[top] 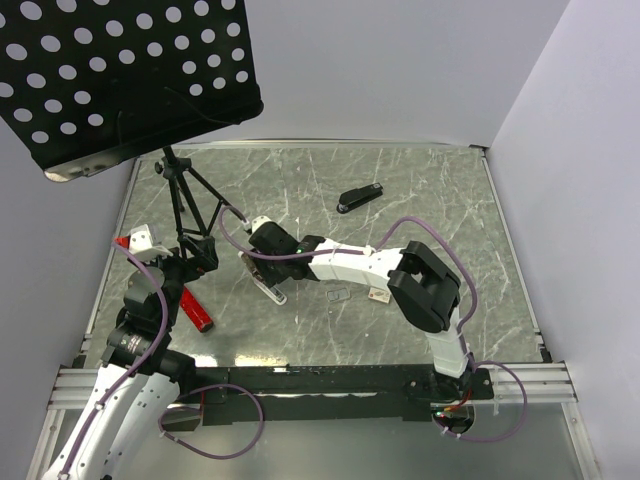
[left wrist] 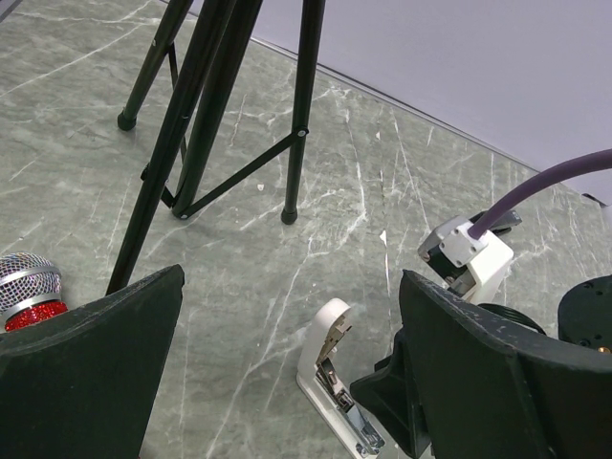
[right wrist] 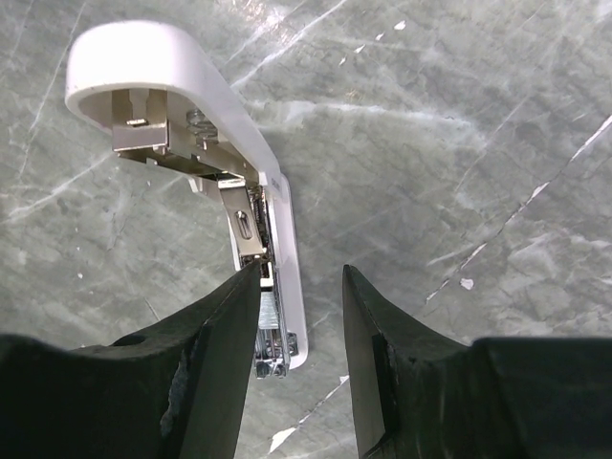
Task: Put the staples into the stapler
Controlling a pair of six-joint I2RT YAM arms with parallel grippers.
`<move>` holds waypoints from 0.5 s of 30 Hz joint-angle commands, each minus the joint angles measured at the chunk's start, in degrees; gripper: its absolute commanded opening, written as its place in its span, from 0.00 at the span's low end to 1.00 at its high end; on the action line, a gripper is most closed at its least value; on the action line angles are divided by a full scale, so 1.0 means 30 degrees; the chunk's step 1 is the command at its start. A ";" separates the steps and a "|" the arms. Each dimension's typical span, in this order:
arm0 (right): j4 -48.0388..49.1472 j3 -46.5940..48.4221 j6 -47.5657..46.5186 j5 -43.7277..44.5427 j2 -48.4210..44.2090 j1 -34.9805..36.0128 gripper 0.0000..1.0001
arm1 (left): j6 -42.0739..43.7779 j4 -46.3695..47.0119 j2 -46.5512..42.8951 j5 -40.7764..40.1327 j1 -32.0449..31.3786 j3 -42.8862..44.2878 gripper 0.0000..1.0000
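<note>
1. Seating staples looks like the step in hand: the white stapler (right wrist: 163, 57) lies hinged open on the table (top: 420, 190), with what looks like a staple strip (right wrist: 272, 320) in its channel.
2. Right arm stretches across to the stapler, wrist tipped down. The right end effector (right wrist: 301, 277) is half-open over the channel end and pinches nothing.
3. Staple box (top: 378, 295) lies right of the stapler, clear rectangle (top: 337, 295) between.
4. Left end effector (left wrist: 292, 277) is wide and empty, left of the stapler.
5. Next, probably: push the strip home, then fold the top shut.

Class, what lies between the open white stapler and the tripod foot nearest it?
Only bare tabletop separates tripod foot from white stapler, per the left wrist view.
</note>
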 commanded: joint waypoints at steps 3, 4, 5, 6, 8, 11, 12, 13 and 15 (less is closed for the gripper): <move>0.0049 0.0308 0.0089 -0.0562 0.0462 -0.0083 0.47 | 0.0231 0.0806 -0.0017 0.0277 0.0103 -0.0025 0.99; 0.0020 0.0162 0.0089 -0.0562 0.0520 -0.0083 0.47 | 0.0231 0.0806 -0.0017 0.0277 0.0075 -0.0025 0.99; 0.0020 0.0103 0.0118 -0.0591 0.0550 -0.0083 0.47 | 0.0231 0.0806 -0.0017 0.0277 0.0074 -0.0025 0.99; 0.0020 0.0015 0.0118 -0.0562 0.0579 -0.0112 0.47 | 0.0231 0.0806 -0.0017 0.0277 0.0074 -0.0025 0.99; 0.0049 -0.0161 0.0118 -0.0562 0.0609 -0.0083 0.47 | 0.0231 0.0806 -0.0017 0.0306 0.0074 -0.0025 0.99; 0.0137 -0.0425 0.0206 -0.0533 0.0726 -0.0112 0.47 | 0.0260 0.0806 -0.0017 0.0307 0.0104 -0.0025 0.99; 0.0108 -0.0483 0.0206 -0.0533 0.0726 -0.0083 0.47 | 0.0231 0.0806 -0.0017 0.0278 0.0104 -0.0025 0.99; 0.0108 -0.0571 0.0206 -0.0533 0.0755 -0.0083 0.47 | 0.0231 0.0806 -0.0017 0.0277 0.0075 -0.0025 0.99; 0.0108 -0.0688 0.0206 -0.0533 0.0726 -0.0083 0.47 | 0.0260 0.0806 -0.0017 0.0306 0.0103 -0.0025 0.99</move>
